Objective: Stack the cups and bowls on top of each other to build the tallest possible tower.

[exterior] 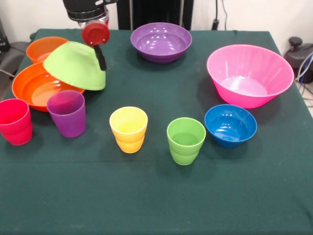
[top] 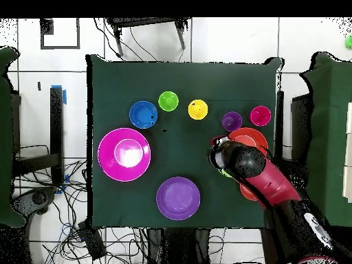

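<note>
My gripper (exterior: 100,59) is open at the lime green bowl (exterior: 73,66), one black finger lying on its outside. The bowl rests upside down and tilted on the large orange bowl (exterior: 29,90) at the left. The purple bowl (exterior: 160,41), pink bowl (exterior: 249,73), small blue bowl (exterior: 230,125) and small orange bowl (exterior: 44,48) each stand apart, upright. The cups form a front row: red (exterior: 14,121), purple (exterior: 67,113), yellow (exterior: 128,129), green (exterior: 186,140). No tower is in view. From overhead my arm (top: 258,175) hides the green bowl.
The green tablecloth (exterior: 156,196) reaches the table's edges. Cables and dark equipment (exterior: 298,51) lie off the right side. In the overhead view, cables (top: 103,234) run over the floor around the table.
</note>
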Tool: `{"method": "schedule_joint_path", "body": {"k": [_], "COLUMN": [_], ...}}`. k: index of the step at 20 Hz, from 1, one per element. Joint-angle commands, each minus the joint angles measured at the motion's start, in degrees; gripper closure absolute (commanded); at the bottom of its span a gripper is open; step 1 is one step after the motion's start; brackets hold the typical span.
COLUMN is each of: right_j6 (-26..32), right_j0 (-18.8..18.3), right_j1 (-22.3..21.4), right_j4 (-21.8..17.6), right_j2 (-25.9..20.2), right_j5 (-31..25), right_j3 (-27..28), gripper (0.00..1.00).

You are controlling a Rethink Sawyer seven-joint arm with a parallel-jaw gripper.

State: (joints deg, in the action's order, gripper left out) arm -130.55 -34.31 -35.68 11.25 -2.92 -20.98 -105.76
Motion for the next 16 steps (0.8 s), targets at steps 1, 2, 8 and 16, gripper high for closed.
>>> {"method": "schedule_joint_path", "body": {"k": [1, 2, 8, 16], "right_j6": [-5.8, -5.7, -4.8, -3.8], "right_j0": [0.3, -0.4, -2.3, -6.7], "right_j1": [0.8, 0.9, -2.6, -2.6], "right_j4": [1.9, 2.0, 2.0, 0.9], "right_j2": [-4.6, -5.7, -8.6, -13.8], "right_j5": [-1.9, -1.0, -0.6, 4.1], "right_j3": [-2.9, -4.6, -12.3, -19.3], "gripper": [0.00, 0.00, 0.00, 0.00]}}
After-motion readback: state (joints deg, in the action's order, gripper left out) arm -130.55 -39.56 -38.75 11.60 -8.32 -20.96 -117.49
